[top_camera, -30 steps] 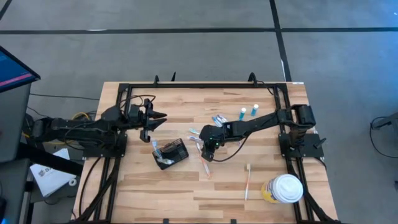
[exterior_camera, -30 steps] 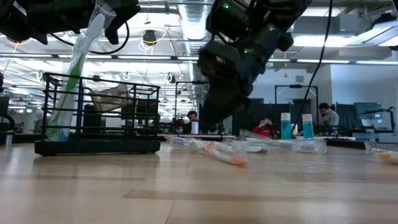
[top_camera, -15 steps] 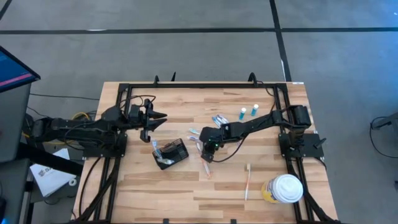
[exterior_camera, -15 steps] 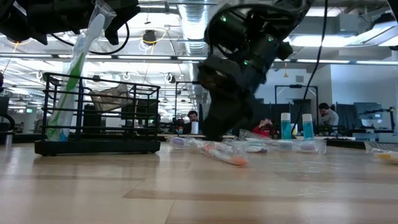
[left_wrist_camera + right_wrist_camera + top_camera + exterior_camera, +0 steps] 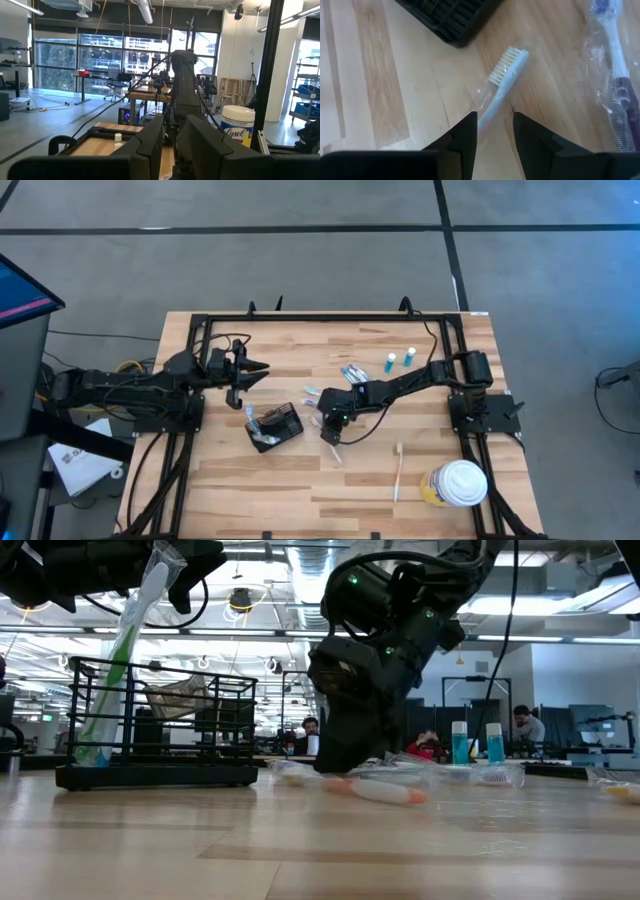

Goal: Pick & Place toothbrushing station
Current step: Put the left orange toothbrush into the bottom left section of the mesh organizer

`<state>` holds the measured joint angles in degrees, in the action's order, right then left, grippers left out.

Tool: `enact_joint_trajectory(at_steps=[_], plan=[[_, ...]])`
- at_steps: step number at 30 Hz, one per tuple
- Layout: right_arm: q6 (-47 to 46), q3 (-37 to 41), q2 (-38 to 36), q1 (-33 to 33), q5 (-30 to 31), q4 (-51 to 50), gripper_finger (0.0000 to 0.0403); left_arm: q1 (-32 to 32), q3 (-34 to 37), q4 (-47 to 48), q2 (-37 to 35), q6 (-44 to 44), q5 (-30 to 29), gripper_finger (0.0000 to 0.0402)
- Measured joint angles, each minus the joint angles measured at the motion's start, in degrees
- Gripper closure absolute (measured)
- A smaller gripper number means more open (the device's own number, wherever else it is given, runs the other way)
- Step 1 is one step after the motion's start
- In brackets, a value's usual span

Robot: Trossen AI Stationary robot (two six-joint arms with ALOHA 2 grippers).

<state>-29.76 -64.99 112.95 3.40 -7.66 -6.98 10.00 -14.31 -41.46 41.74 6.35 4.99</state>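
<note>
Overhead, the toothbrushing station (image 5: 276, 425) sits left of centre on the wooden table (image 5: 230, 490), a dark mesh box with a toothbrush leaning out of its left end; so part of the job looks done, and loose brushes remain. The right gripper (image 5: 331, 431) is low over the table just right of the box, among wrapped toothbrushes (image 5: 352, 373) scattered toward the two small blue bottles (image 5: 399, 360); the left gripper (image 5: 250, 368) waits raised behind the box. A single pale brush (image 5: 398, 472) lies apart near the white-lidded cup (image 5: 456, 484) (neither is in the way).

From table height, the station (image 5: 155, 725) stands upright with the green-handled brush (image 5: 125, 640) propped in its left compartment; the right gripper (image 5: 345, 755) is down at the wood, touching or nearly touching an orange-tipped wrapped brush (image 5: 385, 792); I cannot tell from here whether it grips it. People sit in the room far behind.

The left wrist camera shows that arm's fingers (image 5: 150, 145) standing a narrow gap apart with nothing between them; a wipes canister (image 5: 239, 131) stands beyond.

The right wrist camera shows the right gripper's fingers (image 5: 465, 132) part open, astride the handle of a light-blue wrapped toothbrush (image 5: 502, 75), not yet closed on it; the box's corner (image 5: 455, 17) is near the bristles, and a purple brush (image 5: 617, 75) lies to one side. My guess: closing and lifting come next, with the crinkly wrap the likeliest nuisance.
</note>
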Motion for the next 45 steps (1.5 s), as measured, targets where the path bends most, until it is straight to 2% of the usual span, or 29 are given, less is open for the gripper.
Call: enact_joint_trajectory(at_steps=[6,25,28,33,37,45], plan=[[-0.3,0.0,0.0,0.7,-1.1,-0.2,0.0302,0.0,0.0,0.1,0.0,0.0,0.0,0.0321],[0.7,-0.3,2.2,3.4,-1.5,0.2,0.0303,0.0,0.0,0.2,0.0,0.0,0.0,0.0321],[1.9,-0.3,2.3,3.4,-1.4,0.0,0.0323,0.0,0.0,0.1,0.0,0.0,0.0,0.0321],[5.6,-0.2,2.4,3.4,-1.2,-0.2,0.0393,0.0,0.0,0.2,0.0,0.0,0.0,0.0321],[6.6,-0.6,2.2,3.3,-0.9,-0.5,0.0401,0.0,0.0,0.2,0.0,0.0,0.0,0.0321],[6.2,-3.2,2.4,2.5,-4.5,-3.5,0.0377,0.0,0.0,0.4,0.0,0.0,0.0,0.0321]])
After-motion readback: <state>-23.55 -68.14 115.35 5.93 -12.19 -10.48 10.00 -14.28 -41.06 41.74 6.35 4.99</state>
